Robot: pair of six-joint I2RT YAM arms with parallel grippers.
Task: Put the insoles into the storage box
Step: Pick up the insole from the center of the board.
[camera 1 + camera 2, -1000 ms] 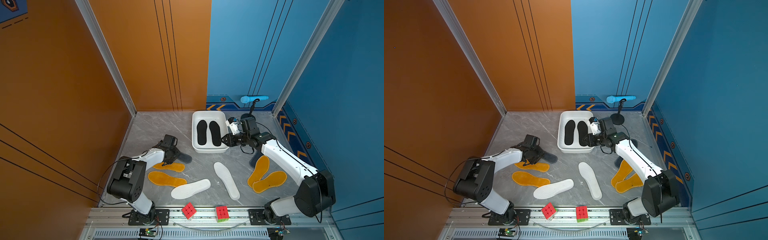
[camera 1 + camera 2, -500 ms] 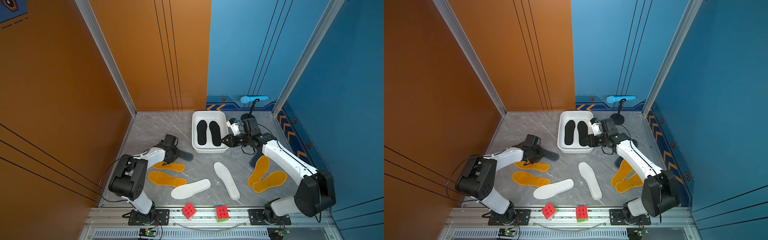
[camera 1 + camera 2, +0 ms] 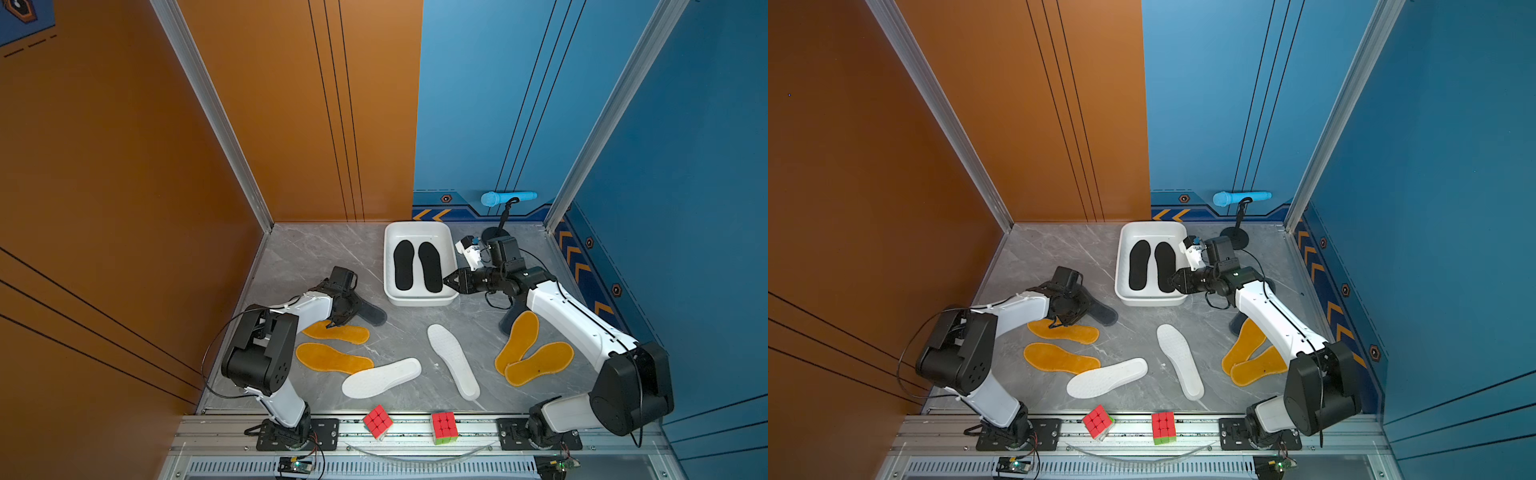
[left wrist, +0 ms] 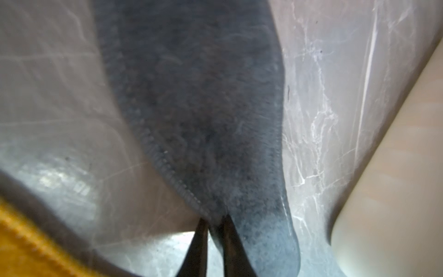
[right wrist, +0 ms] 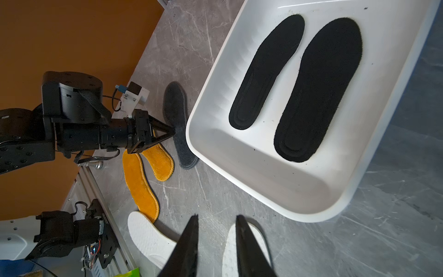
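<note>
Your left fingers (image 5: 172, 132) are clamped on the dark grey insole (image 3: 370, 314); right fingers (image 3: 448, 281) slightly apart, empty.
The storage box (image 3: 417, 300) sits near both; second grey insole (image 3: 508, 322) mostly hidden under your right arm (image 3: 575, 320).

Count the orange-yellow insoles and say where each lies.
4: orange insole A and orange insole B side by side by the left arm; orange insole C and orange insole D overlapping by the right arm. The arms may hide others.

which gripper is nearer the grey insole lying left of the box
Left. The left gripper pinches the grey insole at its edge; the right gripper hangs open by the storage box, on its far side from that insole.
</note>
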